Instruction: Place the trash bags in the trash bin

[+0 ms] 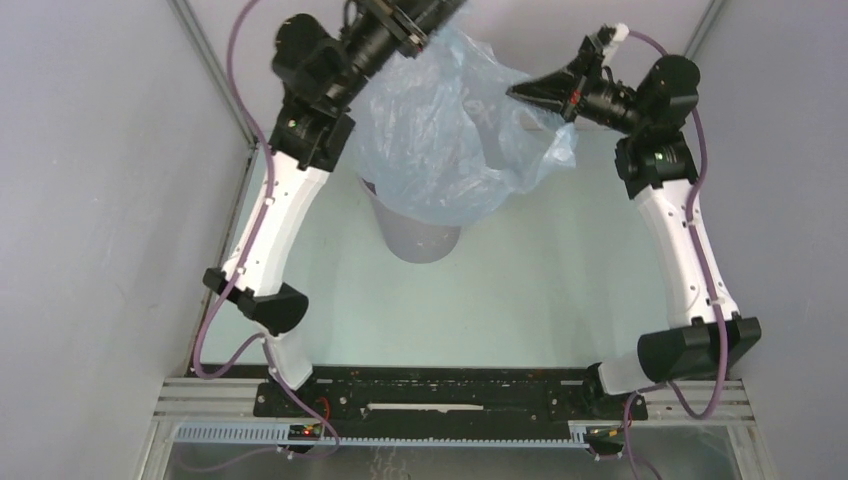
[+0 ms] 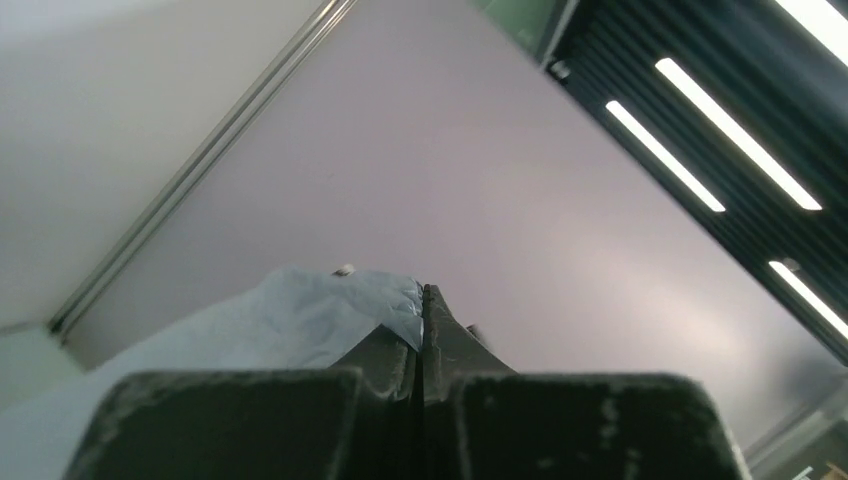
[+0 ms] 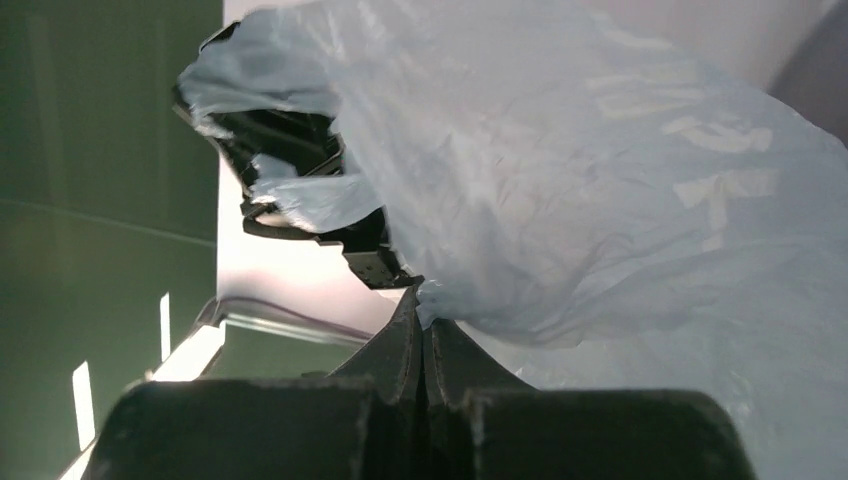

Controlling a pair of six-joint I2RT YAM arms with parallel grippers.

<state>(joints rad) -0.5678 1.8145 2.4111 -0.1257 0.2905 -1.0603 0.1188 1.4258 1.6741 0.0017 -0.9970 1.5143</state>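
The pale blue-grey film trash bag [image 1: 450, 125] hangs spread between my two grippers, above the grey round trash bin [image 1: 420, 240]. Its lower end drapes over the bin's mouth and hides the rim. My left gripper [image 1: 425, 32] is shut on the bag's upper left edge at the top of the overhead view; in the left wrist view the film [image 2: 320, 315] is pinched between the fingertips. My right gripper [image 1: 518, 92] is shut on the bag's right edge. In the right wrist view the bag [image 3: 600, 180] fills the frame above the closed gripper [image 3: 422, 300].
The bin stands on the pale green table [image 1: 560, 270], left of centre. Grey walls [image 1: 90, 200] close in both sides. A black rail with the arm bases [image 1: 450, 395] runs along the near edge.
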